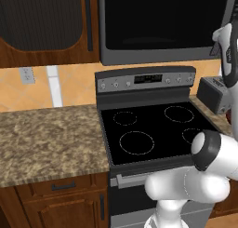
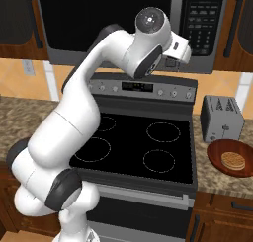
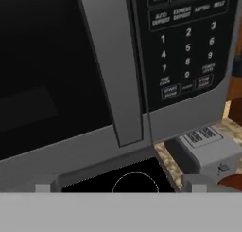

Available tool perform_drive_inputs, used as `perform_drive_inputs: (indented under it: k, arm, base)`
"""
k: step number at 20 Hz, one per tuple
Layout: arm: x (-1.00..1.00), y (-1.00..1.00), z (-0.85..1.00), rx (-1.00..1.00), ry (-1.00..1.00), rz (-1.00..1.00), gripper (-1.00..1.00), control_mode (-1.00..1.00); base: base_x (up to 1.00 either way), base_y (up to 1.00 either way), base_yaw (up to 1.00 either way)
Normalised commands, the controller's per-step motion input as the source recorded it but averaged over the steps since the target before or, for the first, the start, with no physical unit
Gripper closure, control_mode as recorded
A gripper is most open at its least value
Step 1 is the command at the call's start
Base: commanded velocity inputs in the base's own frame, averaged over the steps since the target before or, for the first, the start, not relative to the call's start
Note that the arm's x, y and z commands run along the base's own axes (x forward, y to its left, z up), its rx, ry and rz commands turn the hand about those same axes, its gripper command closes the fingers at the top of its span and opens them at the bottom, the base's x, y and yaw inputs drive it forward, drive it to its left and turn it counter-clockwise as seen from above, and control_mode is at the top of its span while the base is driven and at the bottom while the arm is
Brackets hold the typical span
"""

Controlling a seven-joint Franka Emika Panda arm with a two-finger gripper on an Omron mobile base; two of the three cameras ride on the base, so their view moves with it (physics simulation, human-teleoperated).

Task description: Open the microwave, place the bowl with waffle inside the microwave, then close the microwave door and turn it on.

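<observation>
The microwave (image 2: 133, 23) hung above the stove (image 2: 133, 147), a wide black and dark-grey box with its door (image 3: 52, 75) shut. The door was dark glass in a grey frame, its long grey bar handle (image 3: 116, 70) running down just beside the button panel (image 3: 186, 41). The gripper (image 2: 174, 63) was raised in front of the lower right part of the microwave, near the handle, with its claw spread wide and holding nothing. The bowl with waffle (image 2: 232, 159), small, reddish-brown with a golden grid-patterned waffle, sat on the counter (image 2: 227, 184) right of the stove, just in front of the grey toaster (image 2: 222, 117). Open air lay between the stove top and the microwave's underside.
</observation>
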Motion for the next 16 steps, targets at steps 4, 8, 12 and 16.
perform_drive_inputs:
  k: [4, 8, 12, 16]
  arm:
    - [0.53, -0.28, 0.04, 0.06, -0.02, 0.15, -1.00, -1.00]
    - [0.39, -0.45, 0.00, 0.05, -0.01, 0.12, -1.00, -1.00]
    - [0.38, -0.28, 0.00, 0.00, 0.00, 0.10, -1.00, -1.00]
    - [0.32, -0.02, 0.00, -0.07, -0.04, 0.01, -1.00, -1.00]
  base:
    - [0.00, 0.00, 0.00]
    - [0.00, 0.00, 0.00]
    - [0.00, 0.00, 0.00]
    - [0.00, 0.00, 0.00]
